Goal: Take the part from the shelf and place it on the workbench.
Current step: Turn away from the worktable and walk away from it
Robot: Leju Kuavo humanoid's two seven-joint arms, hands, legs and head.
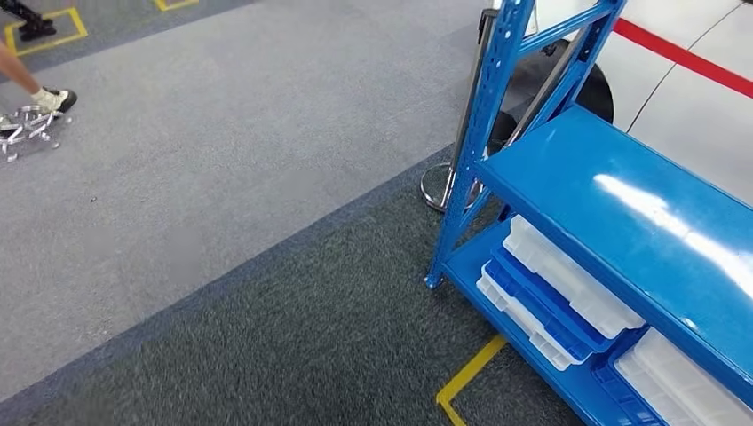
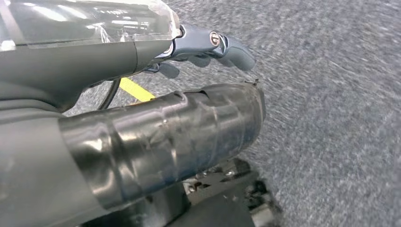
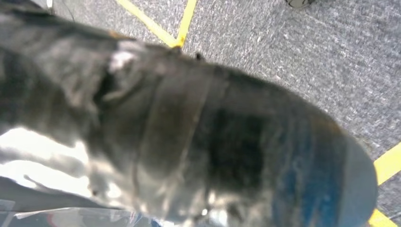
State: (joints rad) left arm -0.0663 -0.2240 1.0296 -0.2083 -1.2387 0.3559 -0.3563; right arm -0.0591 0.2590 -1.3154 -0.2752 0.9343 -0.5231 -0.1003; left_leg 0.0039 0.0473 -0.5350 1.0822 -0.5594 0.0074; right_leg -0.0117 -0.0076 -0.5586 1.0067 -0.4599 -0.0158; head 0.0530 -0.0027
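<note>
Dark fingers (image 2: 208,47) of the left hand (image 2: 142,118) curled slightly over grey carpet (image 2: 340,94) in the left wrist view, holding nothing visible, while the right hand (image 3: 213,142) appeared in the right wrist view as a blurred dark mass whose finger state could not be determined. Beyond, the head view showed the blue shelf (image 1: 613,204) standing on dark carpet beside yellow floor tape (image 1: 466,377), its lower level carrying white and blue trays (image 1: 555,293); which item was the part could not be determined. A person's foot (image 1: 53,99) stood well apart on the lighter carpet.
</note>
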